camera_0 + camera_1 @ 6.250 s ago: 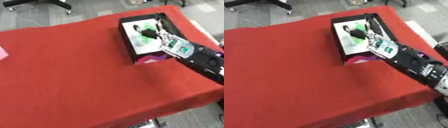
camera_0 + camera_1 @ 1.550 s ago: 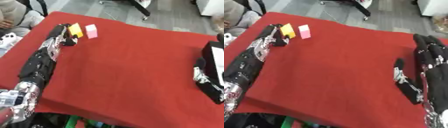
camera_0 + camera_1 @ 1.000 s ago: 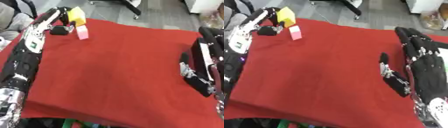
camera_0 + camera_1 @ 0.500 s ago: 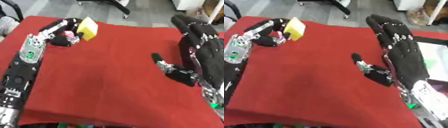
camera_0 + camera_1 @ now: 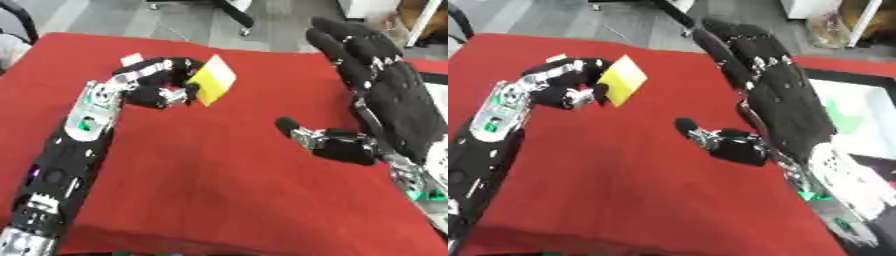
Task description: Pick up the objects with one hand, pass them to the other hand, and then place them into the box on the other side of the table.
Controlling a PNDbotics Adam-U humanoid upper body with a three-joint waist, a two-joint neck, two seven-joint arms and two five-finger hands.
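**Yellow block held up for the handover**

Red cloth [image 5: 201, 190] covers the table beneath both of our arms, and nearest to us it carries nothing we need. Well above it, our right hand [image 5: 394, 110] waits with its palm turned toward the left, fingers straight and spread, thumb stretched out over the cloth. It grasps nothing.

Beyond the thumb and across the gap, our left hand [image 5: 153, 87] is curled round the yellow block [image 5: 213, 81]. The block sticks out past the fingertips on the side facing the right palm, tilted on edge, raised off the cloth. The two hands are near each other but apart.

We judge that the pick-up is done and the pass is the step in hand. The next move calls for bringing the block's free end into the right palm, curling the right fingers and thumb round it, and only then relaxing the left fingers.

Behind the right hand, on its outer side, the box [image 5: 859, 120] shows in the right eye view, its pale floor with green marks inside a dark rim. That is where the block should go after the pass.
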